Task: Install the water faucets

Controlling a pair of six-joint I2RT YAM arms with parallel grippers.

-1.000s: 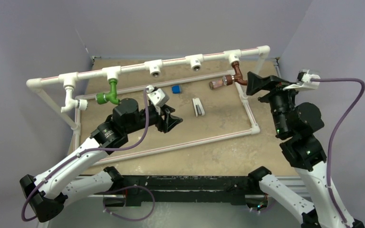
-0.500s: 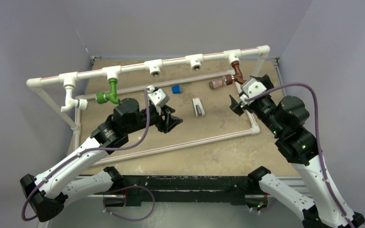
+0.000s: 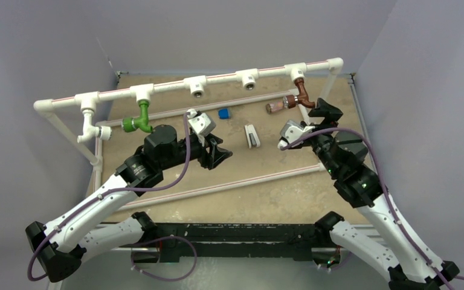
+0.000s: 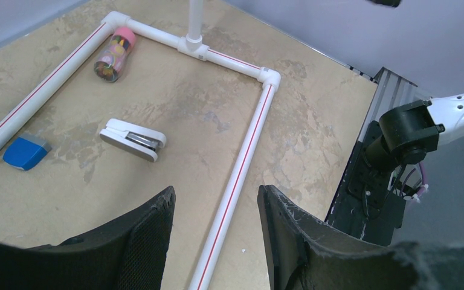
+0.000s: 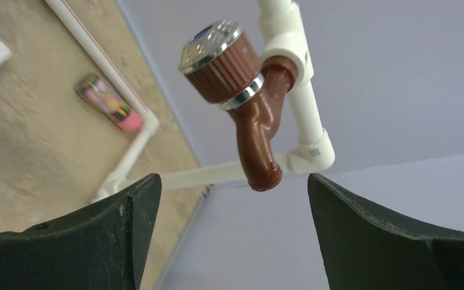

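Right end effector (image 3: 323, 110) sits at 1 o'clock on the desk (image 3: 266, 193), jaws wide apart and empty, aimed up at the brown faucet (image 5: 251, 109), not touching it. That faucet hangs from the far-right tee of the white pipe frame (image 3: 217, 78). The green faucet (image 3: 139, 121) and white faucet (image 3: 90, 128) hang off the frame at 10 o'clock. Left end effector (image 4: 214, 196) is mid-desk, jaws apart, holding nothing, with a low frame pipe below it. Loose on the desk: pink-capped tube (image 3: 280, 105) just left of the brown faucet, blue block (image 3: 223, 113) and white stapler (image 3: 252, 136) between the arms.
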